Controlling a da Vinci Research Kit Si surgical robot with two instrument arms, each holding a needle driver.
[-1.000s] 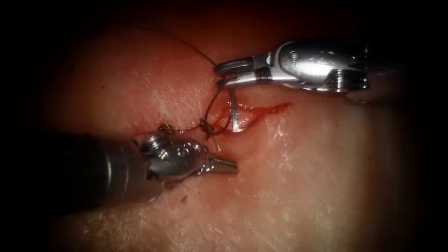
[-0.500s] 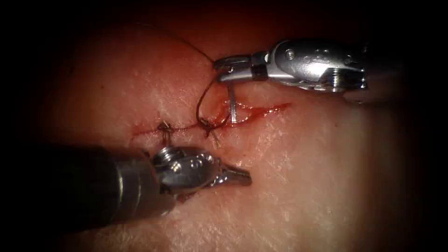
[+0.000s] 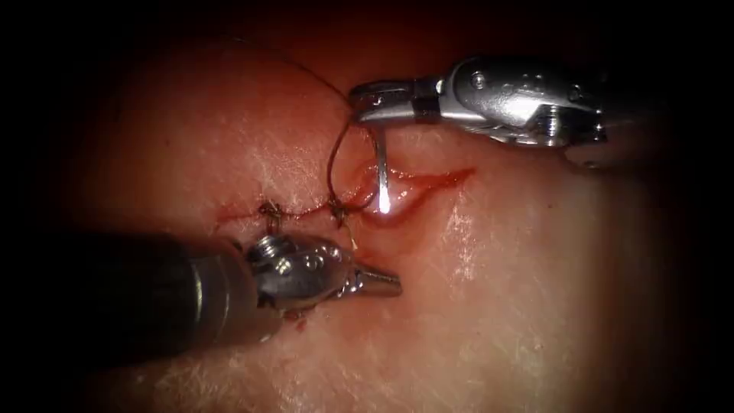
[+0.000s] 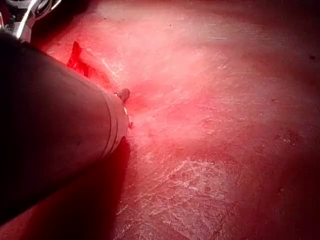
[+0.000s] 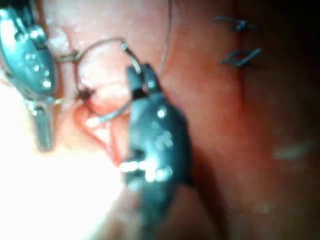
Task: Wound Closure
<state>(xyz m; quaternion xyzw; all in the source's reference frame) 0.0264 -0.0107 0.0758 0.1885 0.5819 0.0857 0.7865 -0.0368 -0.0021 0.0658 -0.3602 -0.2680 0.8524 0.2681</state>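
In the endoscope view my right tool (image 3: 365, 103) is shut on the curved needle (image 3: 380, 164) near its thread end. The needle hangs down, and its bright tip touches the tissue (image 3: 489, 306) at the open part of the cut (image 3: 428, 181), right of the second stitch (image 3: 339, 211). I cannot tell how deep the tip sits. The thread (image 3: 332, 164) loops from the needle's end down to that stitch. My left tool (image 3: 382, 283) lies below the cut, shut, holding nothing. In the right wrist view the right tool (image 5: 136, 76) grips the needle (image 5: 112, 115).
Another stitch (image 3: 268, 211) sits further left on the cut, with red fluid (image 3: 443, 178) along its open right end. A strand of thread (image 3: 298, 65) runs up and left from the right tool. The left tool's dark shaft (image 3: 115, 298) covers the lower left tissue.
The right tool has turned and lifted a little, swinging the needle's tip onto the cut's edge, where it now glints. The left tool shifted right, then came slightly back.
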